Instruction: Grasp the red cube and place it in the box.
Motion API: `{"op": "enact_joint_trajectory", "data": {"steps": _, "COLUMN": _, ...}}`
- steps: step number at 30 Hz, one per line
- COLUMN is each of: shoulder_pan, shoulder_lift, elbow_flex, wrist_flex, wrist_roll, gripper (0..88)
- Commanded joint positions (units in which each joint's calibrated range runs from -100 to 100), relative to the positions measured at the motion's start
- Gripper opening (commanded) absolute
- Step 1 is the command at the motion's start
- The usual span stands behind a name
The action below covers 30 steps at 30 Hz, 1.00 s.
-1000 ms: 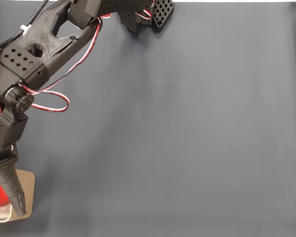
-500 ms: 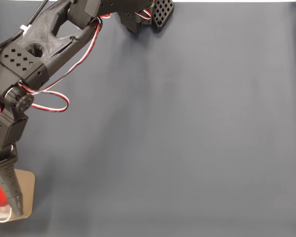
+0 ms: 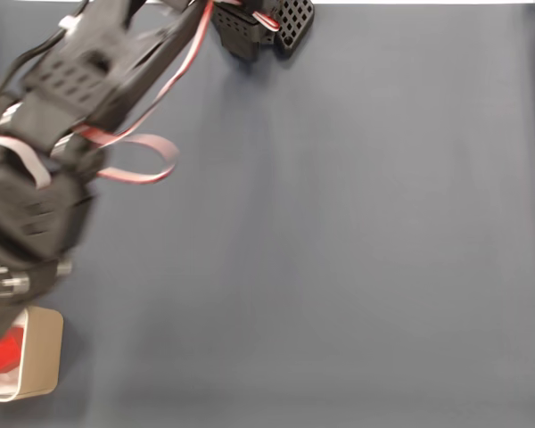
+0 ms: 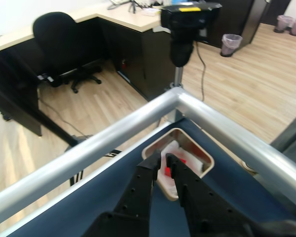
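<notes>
Judging from how things lie, little left to spoil, yet some risk all the same: red cube (image 3: 4,353) already down inside box (image 3: 41,357), tilted on the white floor near the frame's left edge in the fixed view, and arm (image 3: 62,134) blurred above it, so apparently in motion. Could go wrong through a low or sideways swing, with a fingertip catching the tan rim and dragging or tipping the box toward the table corner, where the metal rail (image 4: 138,123) runs just beside it in the wrist view. Could also go wrong by dipping back in and knocking the cube out. As for the claw: gripper (image 4: 164,160) with fingers drawn nearly together, only a thin slit between the tips, clamped on nothing. Lined up with the box in the wrist view, a sliver of red showing between and just past the tips, apparently apart from them, not pinched.
</notes>
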Motion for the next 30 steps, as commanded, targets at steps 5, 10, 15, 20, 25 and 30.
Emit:
{"op": "enact_joint_trajectory", "data": {"steps": 5, "shoulder_pan": -10.67, "shoulder_lift": -31.02, "elbow_flex": 28.99, "wrist_flex": -5.48, "wrist_roll": 0.59, "gripper": 0.0}}
{"op": "enact_joint_trajectory", "data": {"steps": 10, "shoulder_pan": -16.07, "shoulder_lift": -48.69, "elbow_flex": 54.99, "wrist_flex": -10.64, "wrist_roll": 1.61, "gripper": 0.0}}
{"op": "enact_joint_trajectory", "data": {"steps": 15, "shoulder_pan": -21.54, "shoulder_lift": -65.85, "elbow_flex": 76.25, "wrist_flex": -11.46, "wrist_roll": 1.86, "gripper": 0.0}}
{"op": "enact_joint_trajectory", "data": {"steps": 20, "shoulder_pan": -25.87, "shoulder_lift": -83.01, "elbow_flex": 95.69, "wrist_flex": -10.56, "wrist_roll": 1.86, "gripper": 0.0}}
{"op": "enact_joint_trajectory", "data": {"steps": 25, "shoulder_pan": -26.72, "shoulder_lift": -98.43, "elbow_flex": 113.12, "wrist_flex": -5.97, "wrist_roll": 2.3, "gripper": 0.0}}
{"op": "enact_joint_trajectory", "data": {"steps": 30, "shoulder_pan": -26.16, "shoulder_lift": -108.23, "elbow_flex": 125.25, "wrist_flex": 3.62, "wrist_roll": 2.0, "gripper": 0.0}}
